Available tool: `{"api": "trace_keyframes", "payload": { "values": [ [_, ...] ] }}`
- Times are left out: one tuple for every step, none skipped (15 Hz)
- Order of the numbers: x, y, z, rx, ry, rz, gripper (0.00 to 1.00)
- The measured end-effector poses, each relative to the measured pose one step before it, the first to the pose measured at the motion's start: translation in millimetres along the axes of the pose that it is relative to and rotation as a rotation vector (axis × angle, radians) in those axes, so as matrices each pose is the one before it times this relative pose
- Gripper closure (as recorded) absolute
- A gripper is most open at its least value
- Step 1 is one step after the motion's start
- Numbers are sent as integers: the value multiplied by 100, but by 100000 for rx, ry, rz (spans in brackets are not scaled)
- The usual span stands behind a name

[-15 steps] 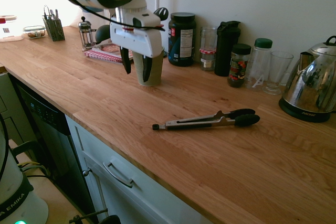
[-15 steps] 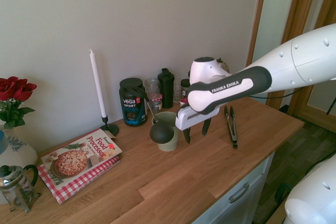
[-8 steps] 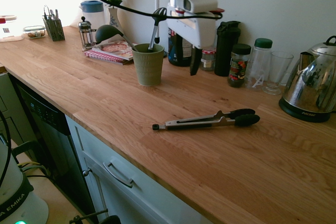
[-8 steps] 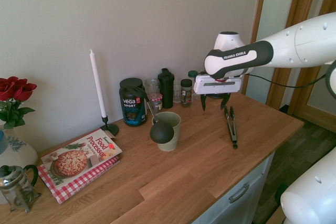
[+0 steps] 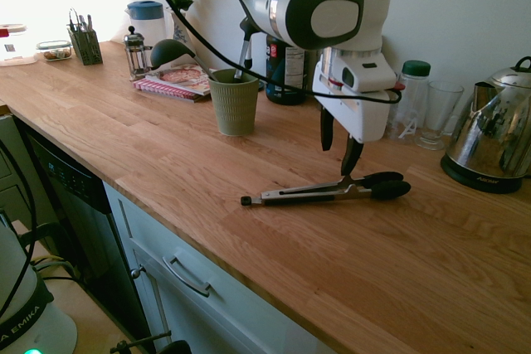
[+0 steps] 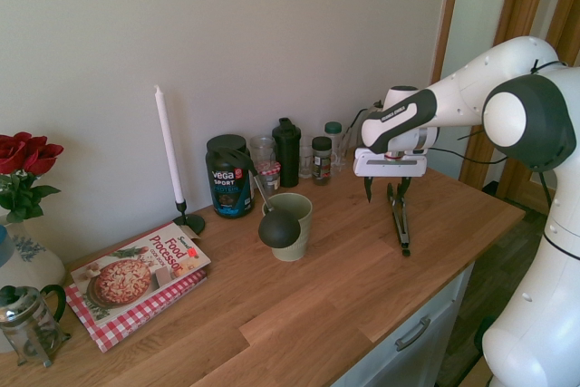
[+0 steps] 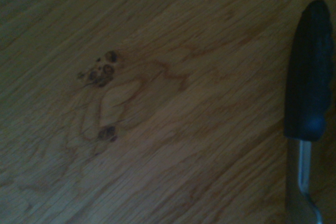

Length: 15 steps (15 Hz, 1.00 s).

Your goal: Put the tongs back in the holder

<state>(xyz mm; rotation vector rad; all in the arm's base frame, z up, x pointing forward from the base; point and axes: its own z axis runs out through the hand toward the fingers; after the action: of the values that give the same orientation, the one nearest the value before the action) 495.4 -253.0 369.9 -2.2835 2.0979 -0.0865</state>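
The gripper (image 5: 338,149) has moved away from the holder (image 5: 233,103) and now hangs open, holding nothing, just above the tongs (image 5: 328,191). The tongs lie flat on the wooden counter (image 5: 166,155) in a kitchen.

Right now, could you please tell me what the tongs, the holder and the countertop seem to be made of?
Tongs: shiny silver arms, likely steel; matte black ends, probably plastic or silicone.
Holder: olive-green, ribbed, matte; ceramic or plastic, I cannot tell.
Countertop: wood, with visible grain, knots and joined strips, satin finish.
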Motion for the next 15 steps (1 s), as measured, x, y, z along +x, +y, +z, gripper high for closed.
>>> {"api": "trace_keyframes", "payload": {
  "values": [
    [71, -74, 539, -276, 46, 119, 100],
    [98, -123, 380, 470, 360, 129, 100],
    [92, -159, 297, 871, 525, 24, 100],
    [73, -143, 307, 778, 313, 11, 100],
    [18, -108, 266, 566, -180, -43, 100],
    [2, -129, 200, 418, -25, -166, 100],
    [61, -119, 153, 157, -92, -26, 100],
    [79, -123, 75, 224, -55, 28, 100],
    [70, -90, 72, 201, -211, 5, 100],
    [32, -31, 51, 157, -216, -259, 100],
    [15, 7, 42, 101, -192, -246, 100],
    [45, 26, 28, 64, -133, -308, 100],
    [25, 17, 137, -99, -149, -299, 100],
    [12, 1, 302, -157, -246, -85, 100],
    [28, -11, 338, -68, -169, -26, 100]
  ]
}}
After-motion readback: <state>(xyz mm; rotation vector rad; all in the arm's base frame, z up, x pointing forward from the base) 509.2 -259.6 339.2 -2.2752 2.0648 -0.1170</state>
